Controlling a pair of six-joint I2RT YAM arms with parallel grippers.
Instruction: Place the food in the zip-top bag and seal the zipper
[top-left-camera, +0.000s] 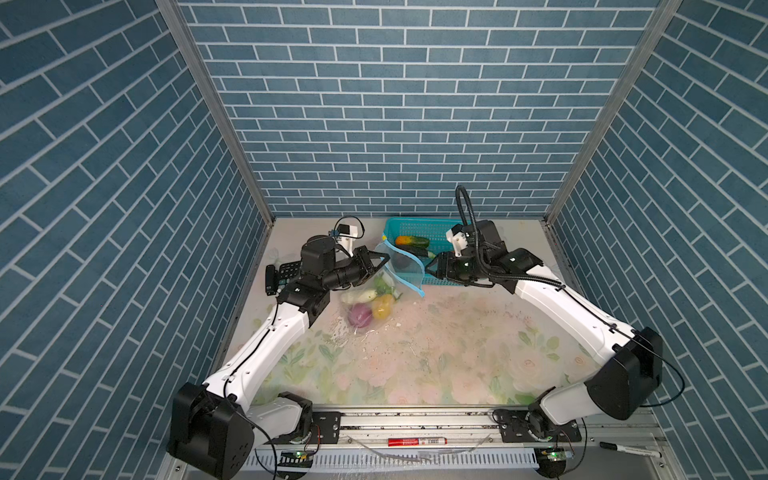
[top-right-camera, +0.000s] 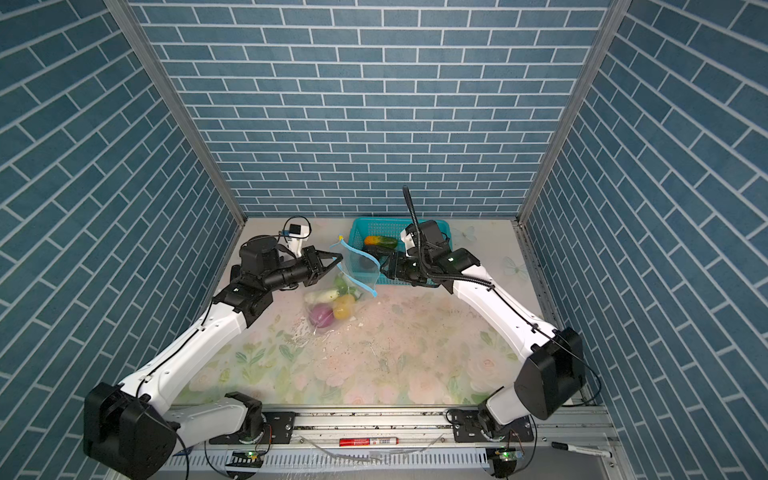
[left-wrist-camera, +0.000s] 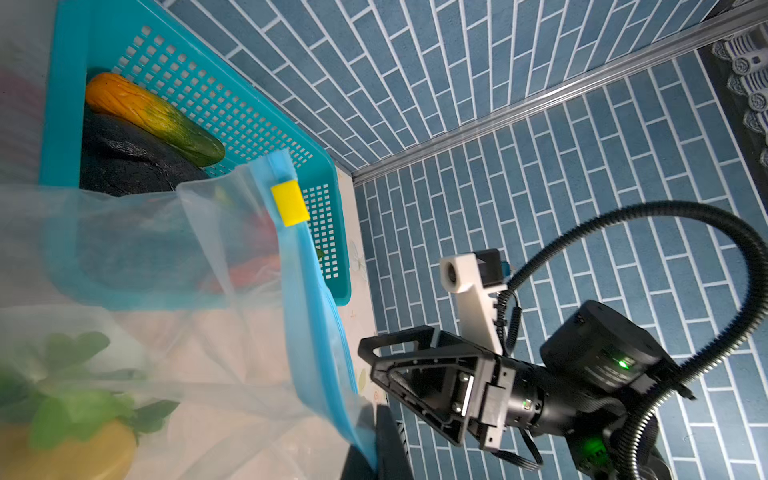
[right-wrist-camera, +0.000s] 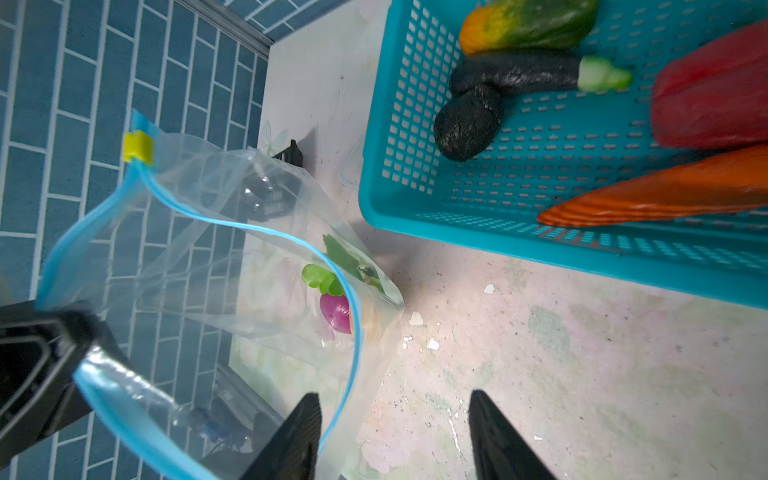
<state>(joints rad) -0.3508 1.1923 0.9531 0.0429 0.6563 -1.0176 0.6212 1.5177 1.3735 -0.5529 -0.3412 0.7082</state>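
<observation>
The clear zip-top bag stands with its mouth held open beside the teal basket. My left gripper is shut on the bag's light-blue zipper strip, and the yellow slider sits at the far end. My right gripper is open, and the opposite zipper rim runs between its fingers, close to one of them. Food in the bag includes a purple onion and a yellow fruit. In the basket lie a cucumber-like piece, an eggplant, a red piece and a carrot.
The teal mesh basket stands at the back of the floral table, right behind the bag. A dark calculator-like object lies at the left wall. A red marker and a black marker rest on the front rail.
</observation>
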